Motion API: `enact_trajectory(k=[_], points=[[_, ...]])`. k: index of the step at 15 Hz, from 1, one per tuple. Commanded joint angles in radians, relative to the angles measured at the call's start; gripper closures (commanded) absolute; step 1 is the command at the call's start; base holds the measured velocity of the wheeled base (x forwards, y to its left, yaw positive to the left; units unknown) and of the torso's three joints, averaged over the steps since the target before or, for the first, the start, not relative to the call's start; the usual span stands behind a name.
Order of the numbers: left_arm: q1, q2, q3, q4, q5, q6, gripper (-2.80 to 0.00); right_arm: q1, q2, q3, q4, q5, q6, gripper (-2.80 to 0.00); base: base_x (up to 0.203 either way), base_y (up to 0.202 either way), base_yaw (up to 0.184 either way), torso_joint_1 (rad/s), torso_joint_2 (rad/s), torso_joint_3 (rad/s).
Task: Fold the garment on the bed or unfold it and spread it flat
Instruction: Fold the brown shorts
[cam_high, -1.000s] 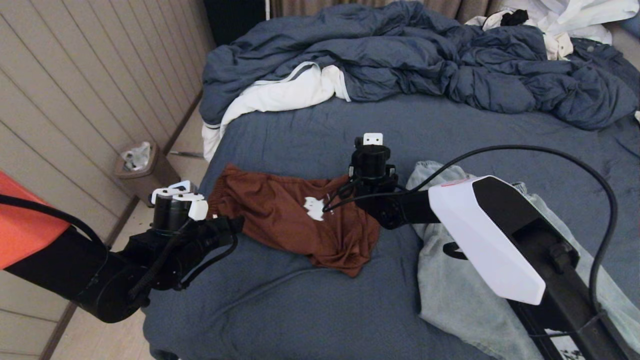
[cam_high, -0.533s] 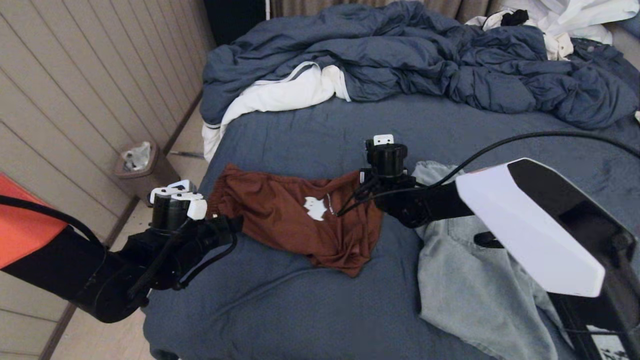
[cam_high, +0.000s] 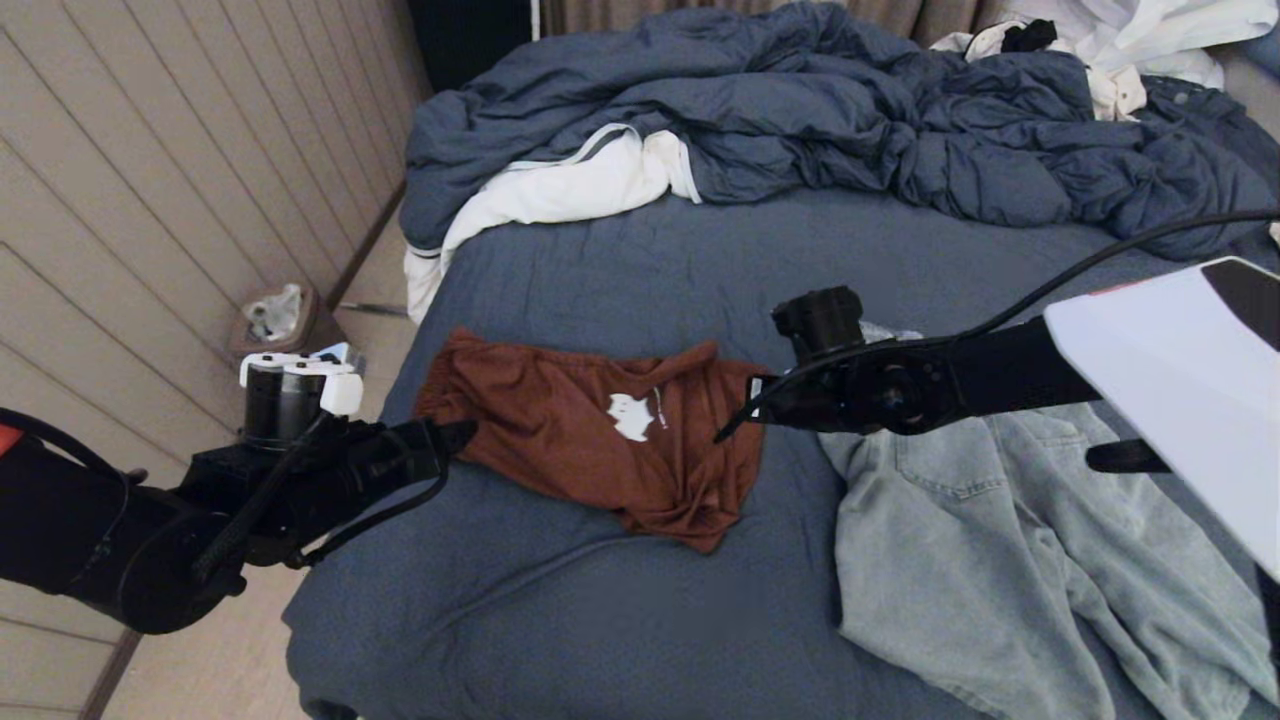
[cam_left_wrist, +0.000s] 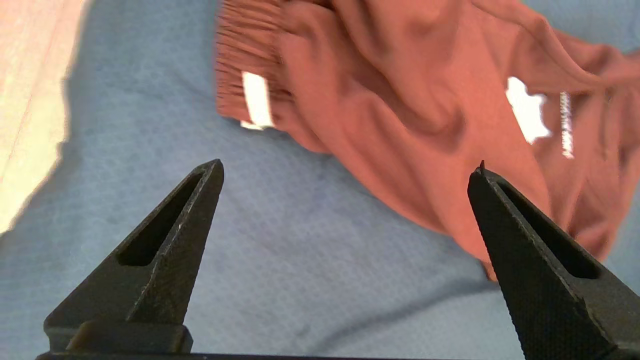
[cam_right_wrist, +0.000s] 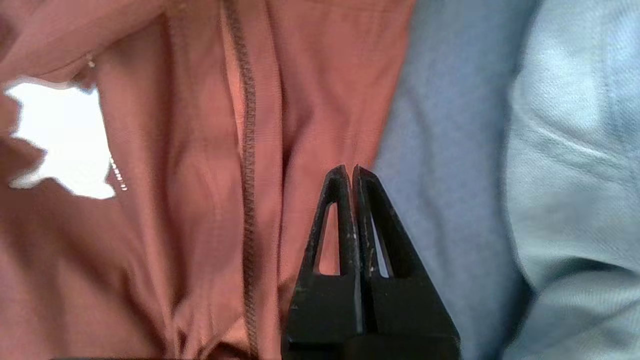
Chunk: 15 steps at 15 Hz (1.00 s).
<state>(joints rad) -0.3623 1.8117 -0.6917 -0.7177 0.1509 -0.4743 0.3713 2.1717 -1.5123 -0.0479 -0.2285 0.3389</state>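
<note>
Rust-brown shorts (cam_high: 590, 430) with a white logo lie crumpled on the bed's slate-blue sheet (cam_high: 600, 620), waistband toward the left edge. My left gripper (cam_high: 455, 437) hangs just left of the waistband, open and empty; in the left wrist view its gripper (cam_left_wrist: 347, 167) frames bare sheet (cam_left_wrist: 250, 250) and the near edge of the shorts (cam_left_wrist: 400, 100). At the shorts' right edge my right gripper (cam_high: 755, 395) is shut on nothing; the right wrist view has its gripper (cam_right_wrist: 350, 170) over the hem of the shorts (cam_right_wrist: 175, 200), beside a strip of sheet (cam_right_wrist: 450, 175).
Light-blue jeans (cam_high: 1000, 560) sprawl right of the shorts, partly under my right arm, and appear as pale jeans (cam_right_wrist: 575, 150) in the right wrist view. A bunched blue duvet (cam_high: 800, 110) and white lining (cam_high: 560, 190) fill the far side. A bin (cam_high: 275, 330) stands on the floor by the panelled wall.
My right arm has drawn back to the right, its gripper going from over the shorts' middle to their right edge. The left arm has barely moved, staying by the waistband. The shorts lie as before.
</note>
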Motion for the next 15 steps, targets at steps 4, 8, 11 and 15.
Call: enact_trajectory(k=[4,8,11,15], points=[[0.005,0.0,0.009,-0.014,0.001,-0.003,-2.8,0.019,0.048,-0.004,0.0,0.09,0.009,-2.8,0.0,0.0,0.0,0.0,0.0,0.0],[0.003,0.001,0.018,-0.014,-0.002,-0.003,-2.8,0.076,0.084,-0.068,0.036,0.112,0.052,-2.8,0.0,0.0,0.0,0.0,0.0,0.0],[0.005,-0.003,0.018,-0.015,-0.001,-0.003,-2.8,0.092,0.12,-0.125,0.145,0.102,0.069,-2.8,0.0,0.0,0.0,0.0,0.0,0.0],[0.033,-0.023,0.009,-0.016,-0.001,-0.003,-2.8,0.084,0.175,-0.182,0.19,0.084,0.067,-2.8,0.0,0.0,0.0,0.0,0.0,0.0]])
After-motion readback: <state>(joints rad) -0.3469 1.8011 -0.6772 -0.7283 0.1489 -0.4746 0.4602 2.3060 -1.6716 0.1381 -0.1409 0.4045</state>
